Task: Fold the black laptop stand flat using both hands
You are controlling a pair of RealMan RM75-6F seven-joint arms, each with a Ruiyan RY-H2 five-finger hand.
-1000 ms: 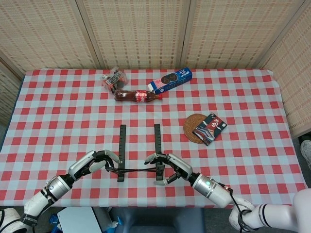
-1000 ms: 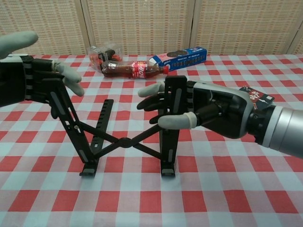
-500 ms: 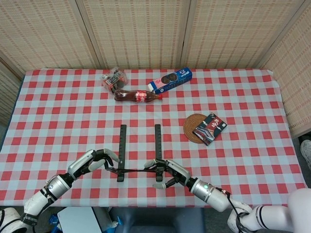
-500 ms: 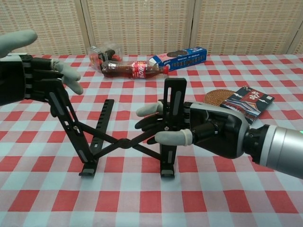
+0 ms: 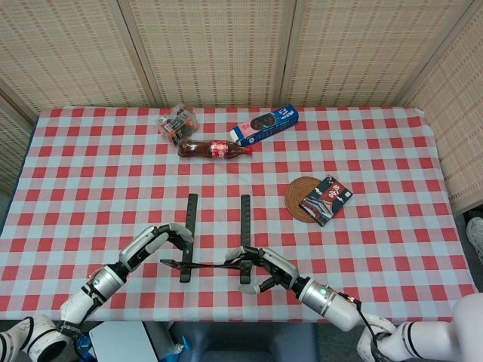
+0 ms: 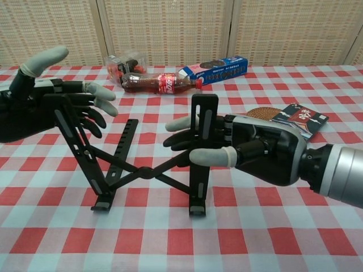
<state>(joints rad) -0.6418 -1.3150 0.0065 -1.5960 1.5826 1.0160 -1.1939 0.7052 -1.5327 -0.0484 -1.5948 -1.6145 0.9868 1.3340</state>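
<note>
The black laptop stand (image 6: 146, 171) is propped open on the checked cloth, with its two support arms raised and crossed. In the head view the laptop stand (image 5: 244, 220) shows two parallel rails. My left hand (image 6: 51, 107) has its fingers spread, and its palm lies against the top of the left support arm; no grip shows. The same left hand (image 5: 162, 240) curves over the stand's near left end. My right hand (image 6: 244, 150) grips the right upright arm, thumb in front and fingers behind. In the head view the right hand (image 5: 264, 268) sits at the right rail's near end.
A cola bottle (image 5: 213, 148) lies at the back, with a snack pack (image 5: 177, 123) and a blue cookie box (image 5: 264, 125) near it. A round coaster (image 5: 300, 197) and a dark packet (image 5: 326, 199) lie to the stand's right. The table's front edge (image 5: 226, 315) runs just below both hands.
My left hand has moved in toward the stand and spread its fingers over the left arm's top. My right hand has kept about the same height on the right upright. The stand has shifted slightly.
</note>
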